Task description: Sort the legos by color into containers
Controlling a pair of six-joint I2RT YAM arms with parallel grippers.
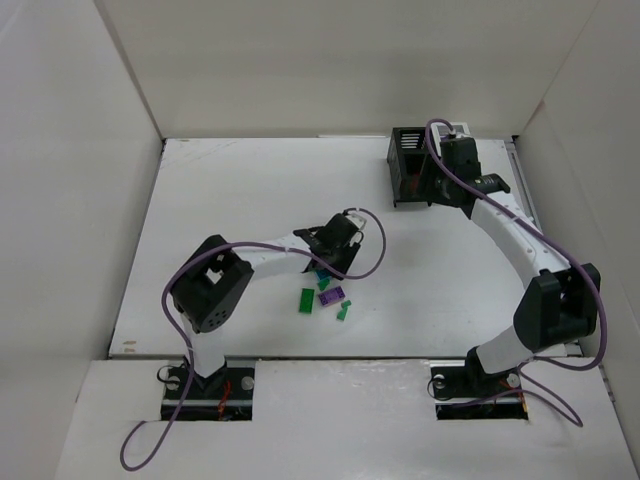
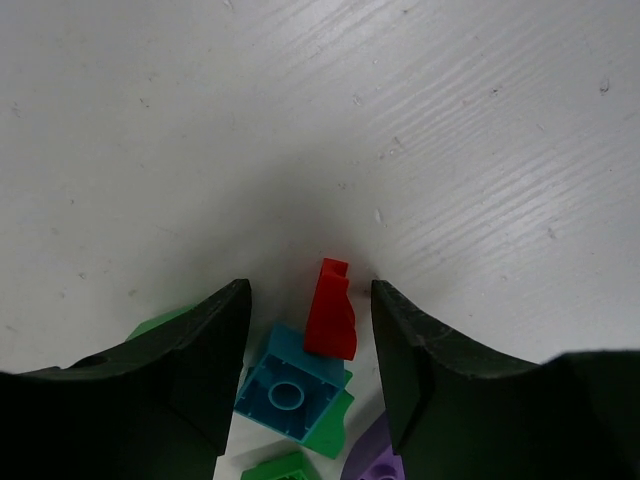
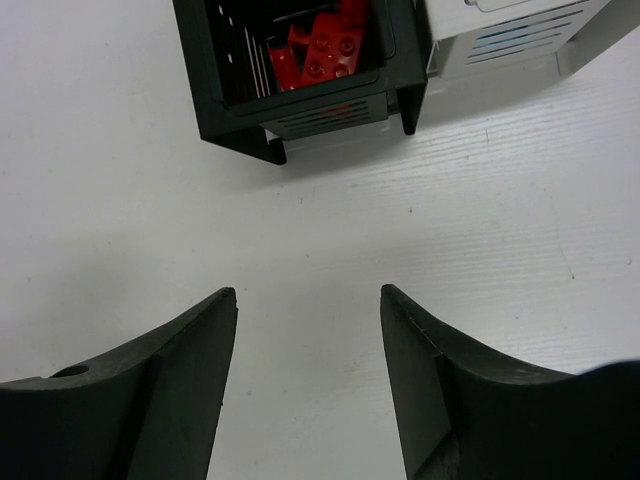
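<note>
Legos [image 1: 325,295] lay clustered under the bent left gripper [image 2: 310,292], spread astride a red brick [image 2: 330,318]; the outstretched right gripper [image 3: 308,295] gaped near the black bin [image 3: 215,90] on the white, white-walled table [image 1: 240,190].

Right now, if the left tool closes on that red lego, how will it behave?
The red lego looks rigid and light, so it should hold shape. Its sloped side may slip or pivot. It seems to rest against the teal brick, which could shift.

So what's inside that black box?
Red legos lie inside the black bin. Its far part is cut off by the picture edge, so anything there cannot be seen.
</note>
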